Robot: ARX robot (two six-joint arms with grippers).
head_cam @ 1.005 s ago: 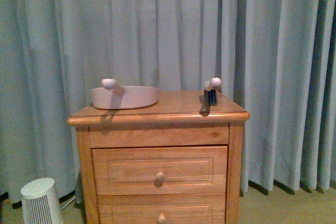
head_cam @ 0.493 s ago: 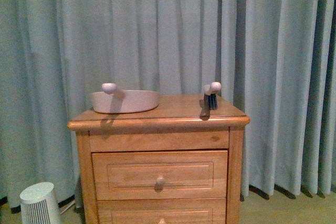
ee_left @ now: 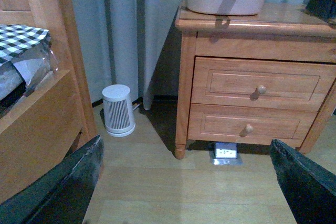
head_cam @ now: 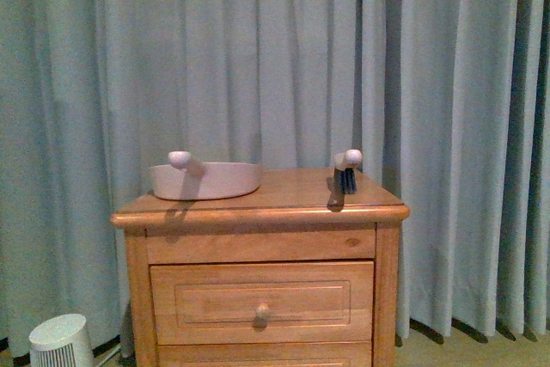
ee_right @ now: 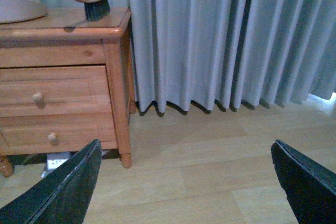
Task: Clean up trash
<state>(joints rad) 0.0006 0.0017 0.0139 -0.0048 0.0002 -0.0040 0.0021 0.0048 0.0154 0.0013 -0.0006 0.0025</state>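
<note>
Trash cannot be made out in any view. Left pincer (ee_left: 185,141) and right pincer (ee_right: 185,142) both gape wide, holding nothing; pink dustpan (head_cam: 216,182) and brush (head_cam: 345,176) sit atop the wooden nightstand (head_cam: 258,248).

Ahead of me: nightstand (head_cam: 258,251) bearing dustpan (head_cam: 215,180) and brush (head_cam: 345,174), curtain (head_cam: 258,58) behind, small white appliance (head_cam: 60,341) on the floor.

My jaws, as each wrist camera shows them.
The left jaws and right jaws look alike: two matte black, wedge-shaped fingers (ee_left: 60,195), with edges catching pale grey light.
</note>
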